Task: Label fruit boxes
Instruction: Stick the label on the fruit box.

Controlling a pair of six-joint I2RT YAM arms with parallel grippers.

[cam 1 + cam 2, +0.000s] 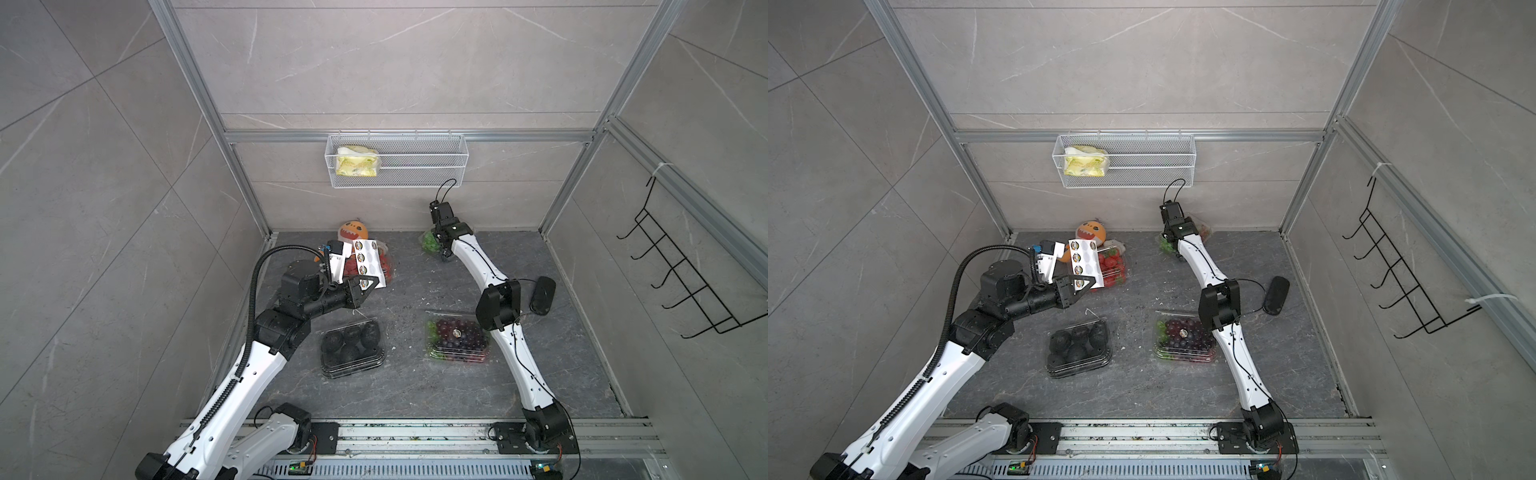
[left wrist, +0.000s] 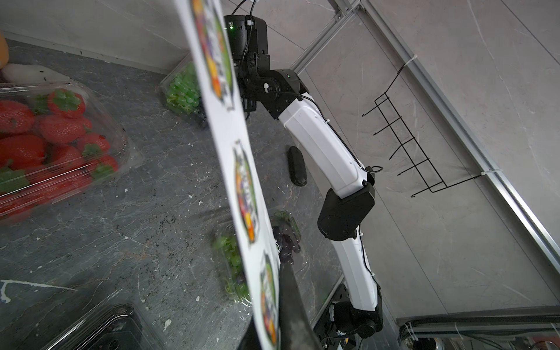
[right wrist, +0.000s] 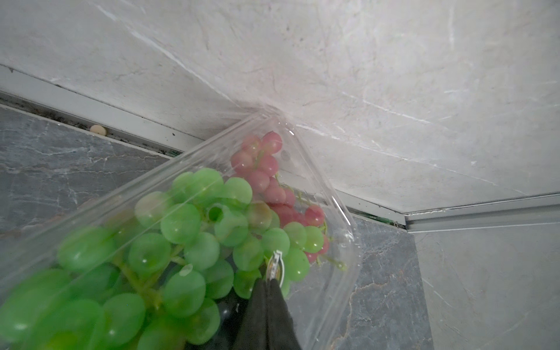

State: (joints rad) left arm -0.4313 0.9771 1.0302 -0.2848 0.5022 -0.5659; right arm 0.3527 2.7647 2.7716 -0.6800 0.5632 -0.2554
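Note:
My left gripper (image 1: 365, 286) is shut on the lower end of a white sticker sheet (image 1: 368, 261), holding it upright over the strawberry box (image 1: 385, 266); the wrist view sees the sheet (image 2: 242, 181) at a slant. The box of dark avocado-like fruits (image 1: 353, 343) lies front left. The purple grape box (image 1: 457, 337) at front right carries a round sticker on its lid. At the back wall my right gripper (image 3: 269, 281) is shut on a single sticker (image 3: 276, 266), just above the green grape box (image 3: 181, 227). In the top views its wrist (image 1: 446, 226) hides the fingertips.
An orange plush toy (image 1: 352, 232) sits against the back wall behind the strawberries. A black oblong object (image 1: 542, 295) lies at the right. A wire basket (image 1: 424, 166) with a yellow pack hangs on the back wall. A black hook rack (image 1: 681, 270) hangs on the right wall.

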